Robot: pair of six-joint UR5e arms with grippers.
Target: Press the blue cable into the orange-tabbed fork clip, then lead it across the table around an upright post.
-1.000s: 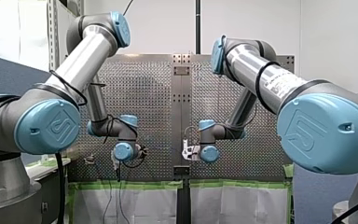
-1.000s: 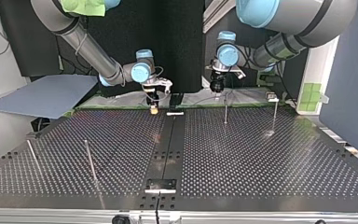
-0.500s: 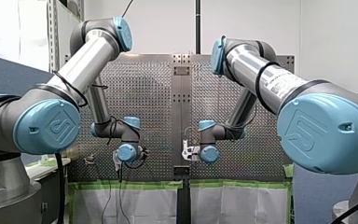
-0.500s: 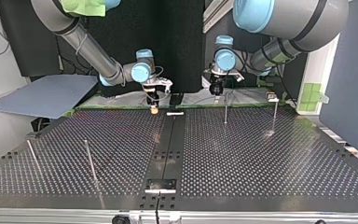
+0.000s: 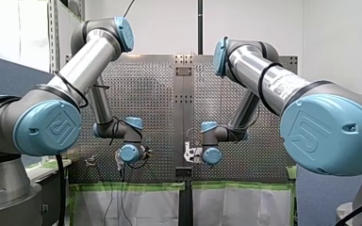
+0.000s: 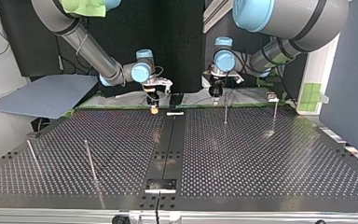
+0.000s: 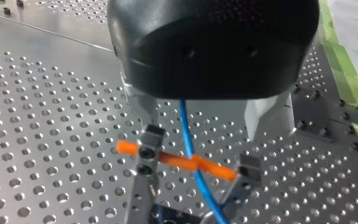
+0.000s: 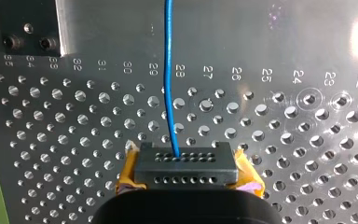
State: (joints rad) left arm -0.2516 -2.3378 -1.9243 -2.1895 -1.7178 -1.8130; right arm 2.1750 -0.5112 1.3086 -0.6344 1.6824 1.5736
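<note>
Left gripper (image 7: pixel 191 186): metal fingers apart, straddling the orange-tabbed fork clip (image 7: pixel 168 159) — the blue cable (image 7: pixel 185 130) passes between them, crossing the clip's orange bar. Right gripper (image 8: pixel 186 175): yellow pads clamped on a black block that holds the cable, which runs straight ahead over the perforated bench (image 8: pixel 284 140).

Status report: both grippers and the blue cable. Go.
Left gripper open, blue cable passing between its fingers. Right gripper shut on a black block that holds the cable. Upright post near left gripper, nothing blocking seen.
</note>
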